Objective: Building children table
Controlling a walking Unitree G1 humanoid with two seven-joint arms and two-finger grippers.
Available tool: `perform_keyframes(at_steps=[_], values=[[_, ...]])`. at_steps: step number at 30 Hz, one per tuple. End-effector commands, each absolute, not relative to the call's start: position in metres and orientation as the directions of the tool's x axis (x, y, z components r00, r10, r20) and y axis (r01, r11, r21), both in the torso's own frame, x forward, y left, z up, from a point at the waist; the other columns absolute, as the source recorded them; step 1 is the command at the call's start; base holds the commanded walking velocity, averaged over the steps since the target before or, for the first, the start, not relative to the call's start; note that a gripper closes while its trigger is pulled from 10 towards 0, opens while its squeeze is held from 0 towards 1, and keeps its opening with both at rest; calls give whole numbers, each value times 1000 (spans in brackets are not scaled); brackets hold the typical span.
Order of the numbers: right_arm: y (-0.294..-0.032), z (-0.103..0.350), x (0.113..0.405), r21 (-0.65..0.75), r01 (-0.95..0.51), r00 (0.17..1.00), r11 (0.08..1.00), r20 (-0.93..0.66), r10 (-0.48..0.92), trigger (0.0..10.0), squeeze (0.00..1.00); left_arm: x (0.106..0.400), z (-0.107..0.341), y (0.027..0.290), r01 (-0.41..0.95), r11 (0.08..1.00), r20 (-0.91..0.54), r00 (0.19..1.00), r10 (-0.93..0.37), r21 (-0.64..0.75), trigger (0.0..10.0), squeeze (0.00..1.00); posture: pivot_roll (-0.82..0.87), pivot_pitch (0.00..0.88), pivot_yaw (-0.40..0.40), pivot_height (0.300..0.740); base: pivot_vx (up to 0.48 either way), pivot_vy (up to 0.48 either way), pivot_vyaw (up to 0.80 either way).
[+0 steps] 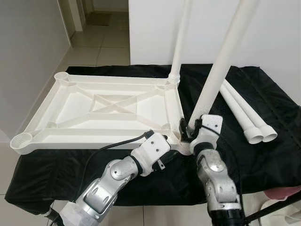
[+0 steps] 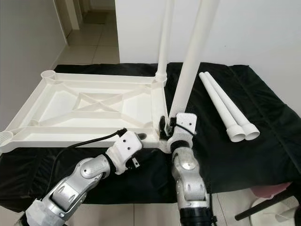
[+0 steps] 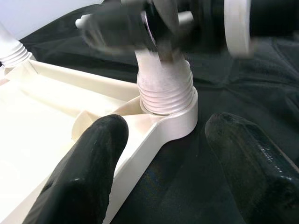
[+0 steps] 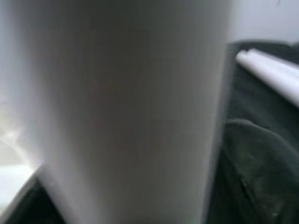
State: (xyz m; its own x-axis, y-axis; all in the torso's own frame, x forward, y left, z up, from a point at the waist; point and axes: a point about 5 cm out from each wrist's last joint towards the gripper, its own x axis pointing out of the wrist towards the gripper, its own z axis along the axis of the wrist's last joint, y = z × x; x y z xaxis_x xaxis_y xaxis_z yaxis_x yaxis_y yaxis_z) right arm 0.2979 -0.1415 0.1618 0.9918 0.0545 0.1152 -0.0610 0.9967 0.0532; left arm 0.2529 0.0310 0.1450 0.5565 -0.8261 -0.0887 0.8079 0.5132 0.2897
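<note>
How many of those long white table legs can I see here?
4. One white plastic tube leg stands in the far corner of the upturned white tabletop; one is held at the near corner by the right gripper; two lie on the black cloth.

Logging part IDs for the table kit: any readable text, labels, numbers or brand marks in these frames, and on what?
None readable.
Upturned tabletop: plain white, no marks.
Legs, standing and loose: no print.
Black cloth: plain.
Right claw and left claw: no legible labels.
</note>
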Motion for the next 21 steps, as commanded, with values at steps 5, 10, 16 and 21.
perform_keyframes(at_steps=[5,10,16,21], values=[[-145,165,305,7,-231,966,973,119,229,10000,0,254,143,33,818,499,-113,546,-830,286,10000,0,-21,0,-10,740,0,0,0],[-150,162,309,-11,-358,929,934,95,357,10000,0,255,144,33,814,505,-110,551,-827,286,10000,0,-21,0,-10,740,0,0,0],[-159,153,315,-83,-486,870,870,47,490,10000,0,256,145,33,811,511,-106,557,-824,285,10000,0,-13,1,-7,740,0,0,0],[-162,148,319,-116,-564,823,818,7,568,7333,0,255,144,34,811,507,-111,555,-824,290,10000,0,-9,3,-7,740,0,0,0]])
